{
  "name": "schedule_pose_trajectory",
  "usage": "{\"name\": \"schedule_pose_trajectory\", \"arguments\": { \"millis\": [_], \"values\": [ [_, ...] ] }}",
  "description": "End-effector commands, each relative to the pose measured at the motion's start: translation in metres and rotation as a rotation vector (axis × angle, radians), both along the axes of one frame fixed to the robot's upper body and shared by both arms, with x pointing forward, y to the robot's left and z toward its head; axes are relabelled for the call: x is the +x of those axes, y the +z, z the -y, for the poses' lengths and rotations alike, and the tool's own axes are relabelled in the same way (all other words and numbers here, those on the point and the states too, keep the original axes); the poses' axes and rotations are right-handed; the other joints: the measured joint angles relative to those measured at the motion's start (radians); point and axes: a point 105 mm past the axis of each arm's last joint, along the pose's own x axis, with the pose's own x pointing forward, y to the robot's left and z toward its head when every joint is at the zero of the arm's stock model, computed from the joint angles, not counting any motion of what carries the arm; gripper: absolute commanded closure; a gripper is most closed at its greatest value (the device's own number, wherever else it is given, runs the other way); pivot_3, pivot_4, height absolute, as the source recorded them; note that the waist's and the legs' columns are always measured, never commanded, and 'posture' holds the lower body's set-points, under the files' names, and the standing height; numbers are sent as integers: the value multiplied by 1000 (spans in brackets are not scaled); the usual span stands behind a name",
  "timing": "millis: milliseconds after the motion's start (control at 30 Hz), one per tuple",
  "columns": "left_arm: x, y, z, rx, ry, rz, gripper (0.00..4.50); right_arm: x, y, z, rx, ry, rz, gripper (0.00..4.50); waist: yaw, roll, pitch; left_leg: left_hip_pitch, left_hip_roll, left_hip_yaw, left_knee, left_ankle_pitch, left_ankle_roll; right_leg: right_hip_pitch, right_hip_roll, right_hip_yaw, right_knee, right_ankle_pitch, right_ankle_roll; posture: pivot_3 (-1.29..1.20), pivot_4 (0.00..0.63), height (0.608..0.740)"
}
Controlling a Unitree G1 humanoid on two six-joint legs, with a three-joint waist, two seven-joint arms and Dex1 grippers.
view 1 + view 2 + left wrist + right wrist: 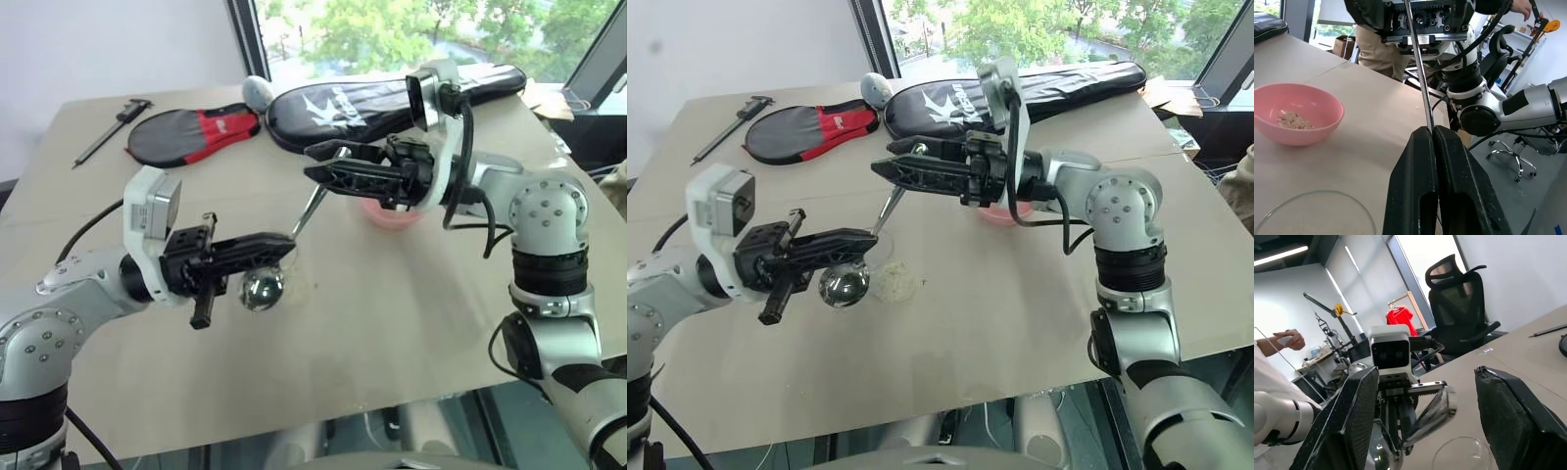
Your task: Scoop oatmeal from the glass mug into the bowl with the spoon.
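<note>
My left gripper [284, 245] is shut on the spoon [315, 201], low on its thin handle. The spoon's shiny oval bowl [263, 289] hangs below the fingers. The handle slants up, and its flat end [1442, 404] lies between the wide-apart fingers of my open right gripper [321, 164] without touching them. The glass mug [886, 266] stands on the table just behind the spoon's bowl, with pale oatmeal [892, 283] in its bottom. The pink bowl [1295, 115] sits under my right gripper's wrist and holds a little oatmeal [1292, 120].
At the back of the tan table [392, 313] lie a red-and-black racket cover [196, 132], a long black cover [392, 93] and a black caliper [113, 127]. A person [1376, 44] stands beyond the table's right edge, near office chairs.
</note>
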Motion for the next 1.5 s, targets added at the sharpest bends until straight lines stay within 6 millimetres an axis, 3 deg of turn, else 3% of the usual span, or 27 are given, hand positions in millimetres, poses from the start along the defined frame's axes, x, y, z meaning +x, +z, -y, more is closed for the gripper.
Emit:
{"name": "schedule_pose_trajectory", "arguments": {
  "millis": [33, 100, 233, 267, 533, 700, 733, 800, 900, 967, 1067, 1167, 1333, 1500],
  "values": [
    [1, 5, 0, -6, -8, 40, 4500, -17, 12, -1, 14, 68, 61, 1806, 0, 0, 0, 0, 0, 0, 0, 0, 0, 0, 0, 0, 0, 0, 0, 0, 150, 740],
    [1, 3, 0, -2, -7, 40, 4500, -18, 13, -2, 17, 71, 57, 2388, 0, 0, 0, 0, 0, 0, 0, 0, 0, 0, 0, 0, 0, 0, 0, 0, 150, 740],
    [5, 5, -1, -31, 4, 19, 4500, -18, 13, -2, 15, 75, 63, 4202, 0, 0, 0, 0, 0, 0, 0, 0, 0, 0, 0, 0, 0, 0, 0, 0, 150, 740],
    [5, 5, -1, -32, 5, 17, 4500, -18, 13, -2, 14, 74, 64, 4436, 0, 0, 0, 0, 0, 1, 0, 0, 0, 0, 0, 1, 0, 0, 0, 0, 150, 740],
    [15, 8, -4, -37, 82, 65, 4500, -16, 8, -5, -11, 57, 64, 4436, -1, 0, 0, 0, 0, 1, 0, 0, 0, 0, 0, 1, 1, 0, 0, 0, 150, 740],
    [15, 11, -12, -28, 159, 58, 2928, -8, 19, 0, 48, 34, -13, 4500, -3, 0, 0, 0, 0, 2, 1, 0, 0, -1, 0, 2, 2, 0, 0, 0, 150, 740],
    [14, 14, -16, -31, 185, 69, 2283, -5, 23, 4, 64, 30, -37, 4500, -3, 0, 0, 0, 0, 2, 0, 0, 0, -1, 0, 3, 3, 0, 0, 0, 150, 740],
    [9, 25, -33, -64, 272, 80, 1672, 4, 29, 17, 95, -3, -85, 4500, -3, 0, 0, 0, 0, 2, 0, 0, 0, -2, 0, 3, 3, 0, 0, 0, 150, 740],
    [-6, 37, -59, -122, 389, 76, 1672, 15, 32, 37, 124, -77, -145, 4500, -2, 0, 0, 0, 0, 2, 0, 0, 0, -2, 0, 3, 2, 0, 0, 0, 150, 740],
    [-19, 34, -74, -122, 483, 86, 1672, 22, 32, 52, 150, -129, -192, 4500, -2, 0, 0, -1, 0, 2, 0, 0, 0, -2, 0, 3, 1, 0, 0, 0, 150, 740],
    [-33, 9, -99, -86, 686, 47, 1672, 30, 27, 75, 176, -234, -250, 4500, -2, 0, 0, -1, 0, 4, -1, 0, 0, -2, 0, 4, 0, 0, 0, 0, 150, 740],
    [-43, -18, -110, -55, 817, 29, 1672, 40, 20, 90, 186, -344, -283, 4500, 2, 0, 0, 0, 0, 7, -1, 0, 0, -2, -1, 6, -1, 0, 0, 0, 150, 740],
    [-35, -76, -110, 117, 909, 39, 1672, 64, 12, 99, 205, -503, -386, 4500, 6, 3, -1, 3, 1, 8, 0, 0, 1, 3, -1, 6, 0, 1, -2, 0, 150, 740],
    [-17, -109, -92, 147, 868, 111, 1672, 69, 1, 97, 164, -563, -420, 4500, 5, 3, -1, 5, 1, 9, 2, -1, 6, 6, 0, 5, 0, 4, -5, 0, 150, 740]
  ]
}}
